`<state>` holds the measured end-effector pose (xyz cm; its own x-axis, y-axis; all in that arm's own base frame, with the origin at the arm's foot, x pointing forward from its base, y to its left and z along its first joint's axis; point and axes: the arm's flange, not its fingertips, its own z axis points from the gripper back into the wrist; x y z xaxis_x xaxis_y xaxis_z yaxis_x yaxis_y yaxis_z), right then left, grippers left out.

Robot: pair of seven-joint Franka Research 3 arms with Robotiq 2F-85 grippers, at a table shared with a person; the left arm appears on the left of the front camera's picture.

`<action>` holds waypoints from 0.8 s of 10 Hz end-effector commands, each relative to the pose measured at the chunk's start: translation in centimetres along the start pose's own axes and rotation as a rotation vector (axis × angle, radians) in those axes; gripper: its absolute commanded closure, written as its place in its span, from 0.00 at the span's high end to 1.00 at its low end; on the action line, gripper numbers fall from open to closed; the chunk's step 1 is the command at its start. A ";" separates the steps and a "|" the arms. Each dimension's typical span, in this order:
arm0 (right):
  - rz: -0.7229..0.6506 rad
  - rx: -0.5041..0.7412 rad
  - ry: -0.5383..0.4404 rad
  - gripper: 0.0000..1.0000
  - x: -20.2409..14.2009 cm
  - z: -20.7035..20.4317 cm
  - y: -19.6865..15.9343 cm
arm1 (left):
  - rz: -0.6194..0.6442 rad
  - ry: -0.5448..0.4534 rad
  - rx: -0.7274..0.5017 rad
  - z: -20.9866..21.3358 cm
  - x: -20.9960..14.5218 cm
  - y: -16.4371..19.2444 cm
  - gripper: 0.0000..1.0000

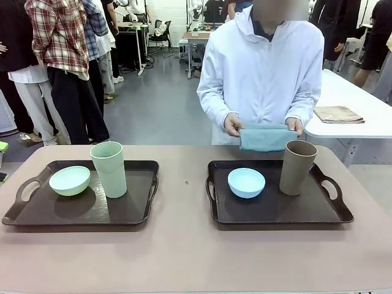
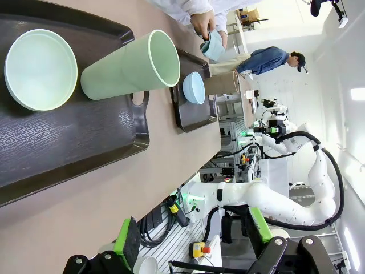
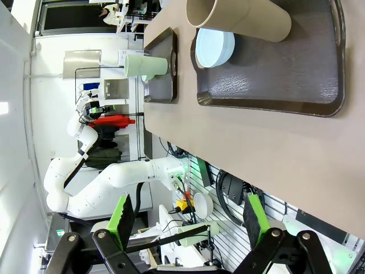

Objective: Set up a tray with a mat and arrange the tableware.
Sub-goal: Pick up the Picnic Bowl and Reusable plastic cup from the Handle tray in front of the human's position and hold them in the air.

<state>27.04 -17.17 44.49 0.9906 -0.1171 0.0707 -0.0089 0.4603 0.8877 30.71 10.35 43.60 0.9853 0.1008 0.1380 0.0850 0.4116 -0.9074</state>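
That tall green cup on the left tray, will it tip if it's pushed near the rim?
Probably: the green cup stands upright, tall, narrower at base than rim, so a high push likely topples it. It looks like matte plastic and empty, so probably light.

Grey glossy floor [image 1: 153, 104]; white side table [image 1: 349, 104] at right; black office chair [image 1: 160, 30] far back.

In the right wrist view the top edge crops the brown cup [image 3: 239, 20]; a speck [image 1: 185, 182] on the table [image 1: 184, 245] is too small to identify.
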 end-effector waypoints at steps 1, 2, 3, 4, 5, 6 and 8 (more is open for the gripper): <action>0.007 0.028 -0.012 1.00 0.0 -0.1 0.0 | -0.012 -0.008 -0.021 0.1 0.1 0.1 1.00; 0.007 0.028 -0.012 1.00 0.0 -0.1 0.0 | -0.012 -0.008 -0.021 0.1 0.1 0.1 1.00; 0.007 0.028 -0.012 1.00 0.0 -0.1 0.0 | -0.012 -0.008 -0.021 0.1 0.1 0.1 1.00; 0.007 0.028 -0.012 1.00 0.0 -0.1 0.0 | -0.012 -0.008 -0.021 0.1 0.1 0.1 1.00; 0.007 0.028 -0.012 1.00 0.0 -0.1 0.0 | -0.012 -0.008 -0.021 0.1 0.1 0.1 1.00; 0.007 0.028 -0.012 1.00 0.0 -0.1 0.0 | -0.012 -0.008 -0.021 0.1 0.1 0.1 1.00; 0.007 0.028 -0.012 1.00 0.0 -0.1 0.0 | -0.012 -0.008 -0.021 0.1 0.1 0.1 1.00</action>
<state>27.04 -17.17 44.49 0.9906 -0.1172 0.0706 -0.0089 0.4602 0.8877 30.71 10.36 43.60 0.9853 0.1009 0.1379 0.0849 0.4114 -0.9075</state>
